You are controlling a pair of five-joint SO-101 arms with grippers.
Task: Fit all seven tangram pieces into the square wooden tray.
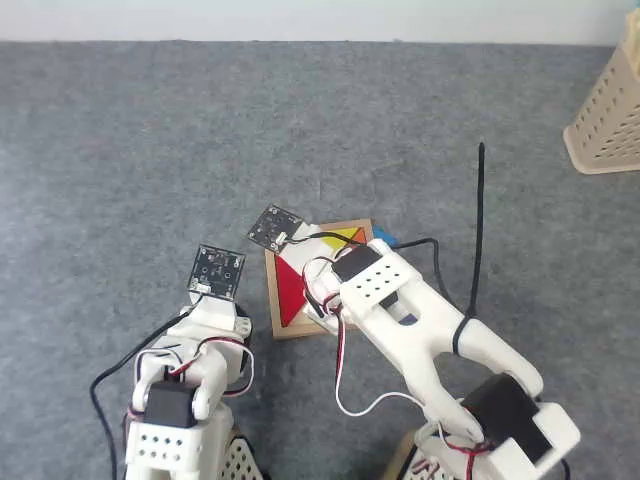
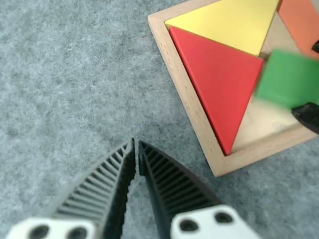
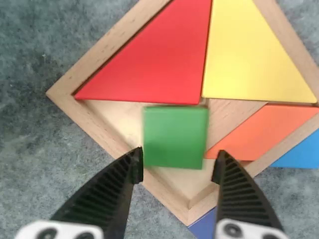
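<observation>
Worktop [image 1: 150, 130]: grey and carpet-like, carrying both arms and the tray.
Tray [image 3: 84, 117]: square, of pale wood, lying flat near the middle of the worktop, between the two arms in the high view.
Red triangle [image 3: 159, 59]: large, flat inside the tray, with one long side along the rim.
Yellow triangle [image 3: 244, 59]: large, flat inside the tray, edge to edge with the red triangle.
Orange piece [image 3: 264, 129]: flat inside the tray, touching the yellow triangle's side and reaching the rim.
Green square [image 3: 174, 137]: over the bare wooden floor of the tray, just beside the red triangle's edge, between the fingers of the right tool (its outline is blurred, so whether it rests on the floor cannot be told).
Blue piece [image 3: 301, 155]: outside the tray, just beyond the rim next to the orange piece.
Darker blue piece [image 3: 204, 229]: peeks out beyond the tray's corner, on the worktop.
Right tool [image 3: 177, 159]: released, fingers spread over the tray's corner, with a strip of bare wood showing between one finger and the green square.
Left tool [image 2: 135, 144]: clenched on nothing, fingertips almost meeting, over bare worktop beside the tray's rim.
Cream basket [image 1: 610, 110]: perforated, at the far edge of the worktop, well apart from the tray.
</observation>
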